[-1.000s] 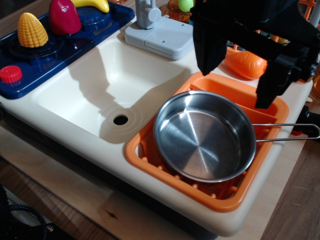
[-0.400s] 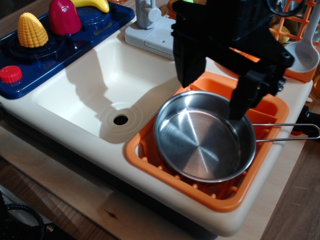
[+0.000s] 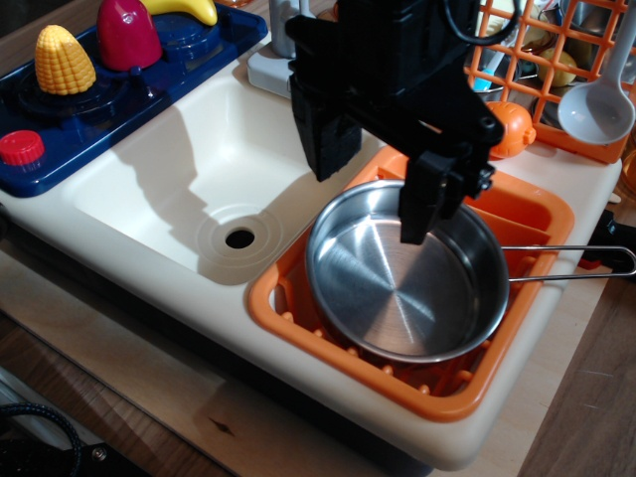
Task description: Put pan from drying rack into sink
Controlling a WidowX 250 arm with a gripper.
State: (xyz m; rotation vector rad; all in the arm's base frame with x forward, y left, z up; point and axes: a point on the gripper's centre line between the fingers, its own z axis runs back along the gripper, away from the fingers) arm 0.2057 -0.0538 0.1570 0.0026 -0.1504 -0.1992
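Observation:
The shiny steel pan [image 3: 397, 288] lies flat in the orange drying rack [image 3: 338, 353] at the right, its thin wire handle [image 3: 586, 266] pointing right past the rack's edge. The cream-white sink [image 3: 199, 159] with its dark drain hole [image 3: 239, 238] lies to the left of the rack. My black gripper [image 3: 373, 194] hangs open and empty above the pan's far left rim. One finger [image 3: 333, 149] is over the sink's edge and the other finger [image 3: 419, 209] is over the pan's inside. I cannot tell whether it touches the pan.
A dark blue toy stovetop [image 3: 70, 109] at the far left carries a yellow corn [image 3: 63, 60], a red vegetable [image 3: 127, 32], a banana [image 3: 189, 8] and a red knob [image 3: 21, 147]. A grey faucet base [image 3: 273, 65] stands behind the sink. An upright orange grid basket [image 3: 542, 60] with a grey ladle [image 3: 598, 104] is at the back right.
My gripper has moved left and a little down, from over the rack's back right side to over the pan's far left rim. The pan has not moved.

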